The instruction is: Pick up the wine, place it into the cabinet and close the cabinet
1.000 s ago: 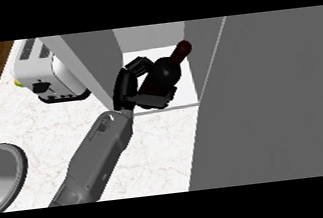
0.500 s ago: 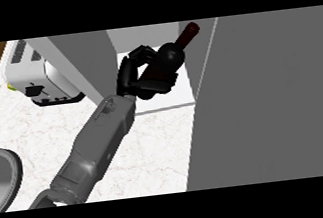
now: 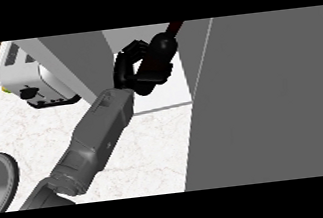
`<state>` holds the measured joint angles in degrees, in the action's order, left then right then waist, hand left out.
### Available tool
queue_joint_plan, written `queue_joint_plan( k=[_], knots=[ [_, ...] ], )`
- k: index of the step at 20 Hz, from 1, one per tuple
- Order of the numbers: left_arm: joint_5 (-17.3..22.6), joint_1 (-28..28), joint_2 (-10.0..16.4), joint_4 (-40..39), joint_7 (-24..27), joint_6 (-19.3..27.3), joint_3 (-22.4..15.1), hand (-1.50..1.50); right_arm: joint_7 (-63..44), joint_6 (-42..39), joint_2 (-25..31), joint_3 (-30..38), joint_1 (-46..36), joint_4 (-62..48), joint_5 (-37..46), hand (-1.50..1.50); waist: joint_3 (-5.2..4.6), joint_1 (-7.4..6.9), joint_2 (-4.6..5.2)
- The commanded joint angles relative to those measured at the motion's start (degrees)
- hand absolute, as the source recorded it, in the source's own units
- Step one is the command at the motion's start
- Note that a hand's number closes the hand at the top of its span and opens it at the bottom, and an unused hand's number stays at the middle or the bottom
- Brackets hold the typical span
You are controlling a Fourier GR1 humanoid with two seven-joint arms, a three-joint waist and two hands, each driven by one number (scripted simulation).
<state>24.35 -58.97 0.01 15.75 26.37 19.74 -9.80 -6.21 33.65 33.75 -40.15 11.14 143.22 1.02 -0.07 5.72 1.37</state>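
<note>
Well, just past the toaster [image 3: 32, 85] on the counter [image 3: 147, 153], my left hand [image 3: 134, 74] is curled round the wine [image 3: 163, 45], a dark bottle with a reddish neck, tilted and already inside the cabinet [image 3: 167, 95] opening. I judge it best to carry it deeper and stand it upright before letting go (the neck sits close to the open cabinet door [image 3: 267, 99]).

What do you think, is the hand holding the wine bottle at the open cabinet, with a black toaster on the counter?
Not quite. The head view shows the toaster is white, not black. The hand does hold the wine bottle at the open cabinet.
</note>
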Motion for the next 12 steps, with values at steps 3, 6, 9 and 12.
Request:
queue_joint_plan(
  k=[3, 6, 9, 12],
  knots=[
    [0.77, -2.99, 1.20, -5.13, 0.56, -0.19, 2.59, 1.50, -1.62, -0.30, 0.68, -0.52, 3.19, 8.54, -2.71, -1.50, -0.02, 0.59, 0.39],
    [0.04, -4.34, 2.90, -6.45, 2.32, 0.66, 2.74, 1.50, 0.69, -1.82, 0.92, -0.96, 2.97, 6.11, -3.01, -1.50, 0.03, 0.82, 0.69],
    [-1.15, -3.88, 1.03, -8.10, 4.79, 3.99, 2.10, 1.50, 1.69, -1.77, 0.66, -2.08, 4.35, 6.67, -2.80, -1.50, 0.01, 1.49, 0.66],
    [-1.85, -5.72, 3.25, -8.96, 4.30, 4.10, 1.87, -1.50, 1.70, -2.60, 2.51, -1.77, 5.63, 8.92, -3.05, -1.50, 0.00, 2.03, 0.56]
  ],
)
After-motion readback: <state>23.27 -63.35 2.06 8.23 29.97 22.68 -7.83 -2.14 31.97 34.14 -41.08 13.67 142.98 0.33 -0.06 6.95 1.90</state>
